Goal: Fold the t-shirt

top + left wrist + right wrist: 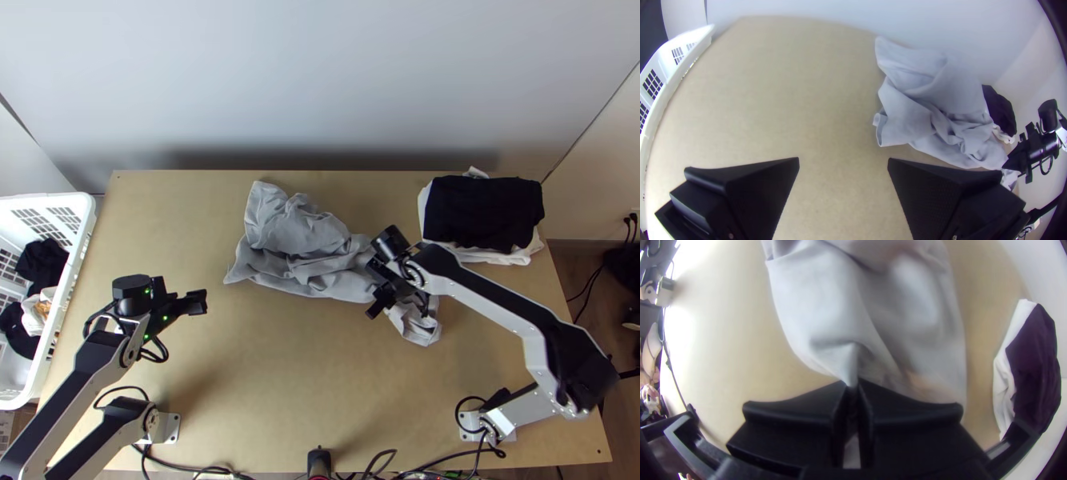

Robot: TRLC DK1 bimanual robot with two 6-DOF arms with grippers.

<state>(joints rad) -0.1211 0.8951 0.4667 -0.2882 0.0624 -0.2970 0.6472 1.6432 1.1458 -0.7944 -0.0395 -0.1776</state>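
The grey t-shirt [300, 240] lies bunched and wrinkled across the middle of the table, its right end under the right arm's gripper [380, 302]. In the right wrist view the right gripper [853, 386] is shut on a pinched fold of the t-shirt [818, 306]; which part of the garment this is, I cannot tell. My left gripper [196, 302] is over the table's left side, apart from the cloth. In the left wrist view the left gripper [843, 162] stands open with bare table between its fingers, and the t-shirt [924, 102] lies beyond them.
At the table's back right is a stack of folded cloth, black [484, 214] on top of white [500, 258]. A white basket [68, 300] with black and white clothes stands at the left edge. Cables [200, 470] run along the near edge.
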